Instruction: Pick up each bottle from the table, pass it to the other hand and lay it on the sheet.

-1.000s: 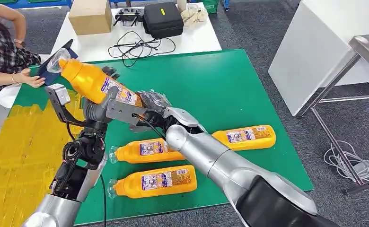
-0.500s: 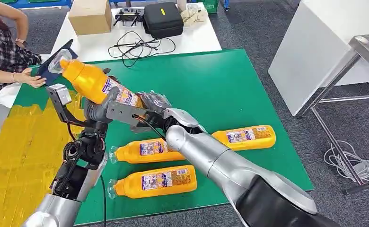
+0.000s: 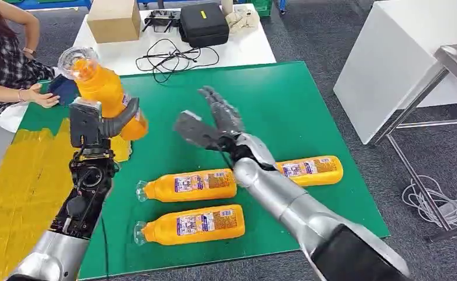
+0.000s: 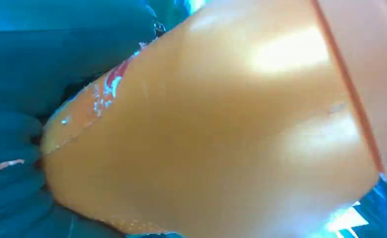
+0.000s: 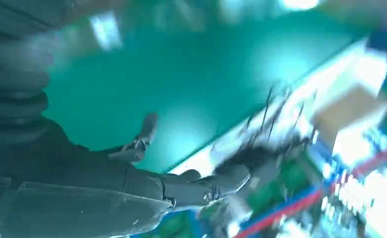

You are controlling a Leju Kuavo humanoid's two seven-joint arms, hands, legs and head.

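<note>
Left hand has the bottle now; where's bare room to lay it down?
The yellow sheet, left of the left hand gripping the orange plastic bottle, lies bare. Green mat right of the right hand is free too. Crowded: three orange bottles lying on the near mat.

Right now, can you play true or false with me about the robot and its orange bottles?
1. The left hand holds an orange bottle up off the table. True.
2. The right hand is gripping a bottle too. False: it is open and holds nothing.
3. Three orange bottles lie on the green mat. True: one, a second nearer the robot, a third partly behind the right arm.
4. A bottle already lies on the yellow sheet. False: none lies there.
5. The cardboard box stands on the green mat. False: it stands on the white table beyond.
</note>
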